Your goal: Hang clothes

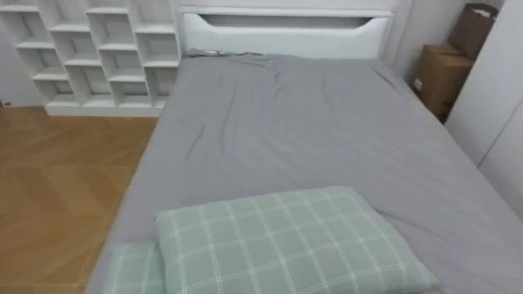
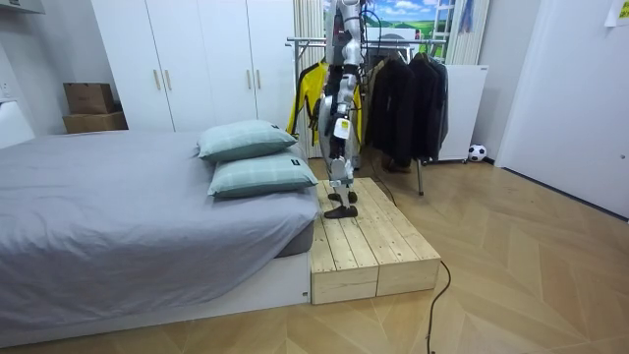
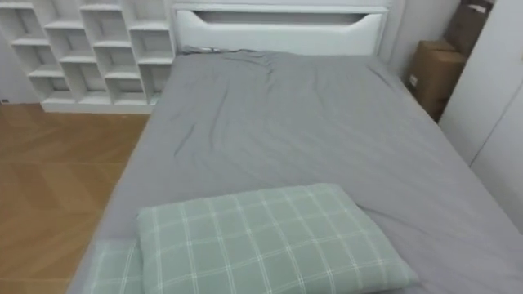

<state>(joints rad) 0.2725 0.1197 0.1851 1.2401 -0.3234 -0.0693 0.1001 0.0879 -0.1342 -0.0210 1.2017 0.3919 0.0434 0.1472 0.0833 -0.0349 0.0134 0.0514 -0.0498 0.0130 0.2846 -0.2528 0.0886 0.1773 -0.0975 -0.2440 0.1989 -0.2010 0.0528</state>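
The robot stands on the wooden platform (image 2: 369, 241) at the pillow end of the bed (image 1: 327, 131), looking along it. The clothes (image 2: 403, 98) hang on a rack (image 2: 324, 41) beyond that end. The left hand (image 2: 339, 130) hangs low, and it grips nothing. It is probably still searching, so the next move calls for finding a garment to hang.

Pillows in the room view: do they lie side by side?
No, the upper pillow lies stacked on the lower pillow on the bed.
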